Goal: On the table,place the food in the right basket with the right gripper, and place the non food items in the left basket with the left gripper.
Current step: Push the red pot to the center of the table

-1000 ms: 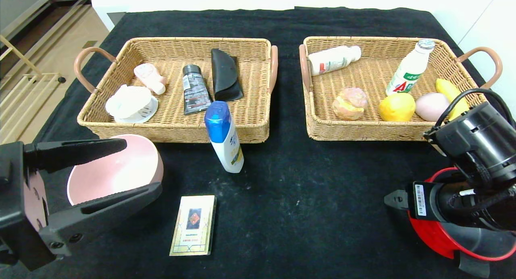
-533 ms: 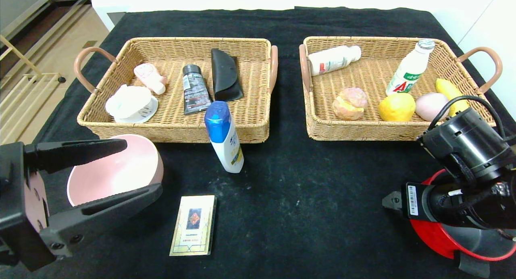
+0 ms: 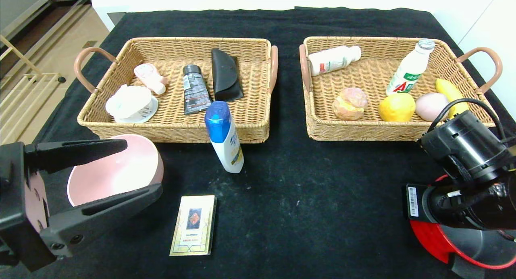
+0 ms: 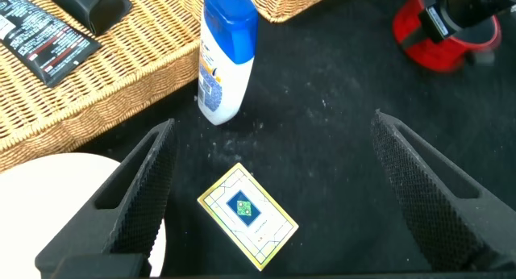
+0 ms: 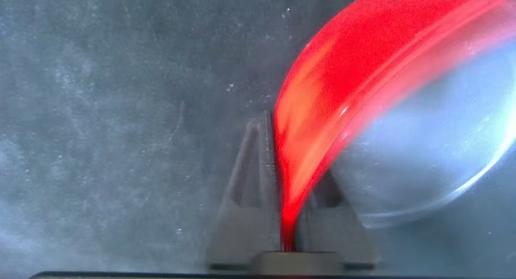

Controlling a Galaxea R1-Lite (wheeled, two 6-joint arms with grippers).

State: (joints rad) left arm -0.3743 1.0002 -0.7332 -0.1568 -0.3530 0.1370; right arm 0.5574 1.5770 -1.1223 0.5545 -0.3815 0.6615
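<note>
From the head view, the left gripper [image 3: 121, 166] has its fingers spread wide over a smooth pink bowl [image 3: 115, 172]. The two woven baskets [image 3: 177, 130] [image 3: 363, 130] sit behind.

In the left wrist view, a flat card box [image 4: 247, 216] lies near a blue-capped bottle [image 4: 226, 57].

In the right wrist view, the right gripper [image 5: 292, 231] pinches the thin rim of a shiny red bowl [image 5: 363, 77] on the black cloth [image 5: 121, 110].

black table [image 3: 306, 198]: baskets, bowls, bottle, card.

Left claw [image 4: 274, 198] spread wide above card [image 4: 247, 215]; blue-capped bottle [image 4: 226, 53] upright beside wicker basket [image 4: 97, 93].
</note>
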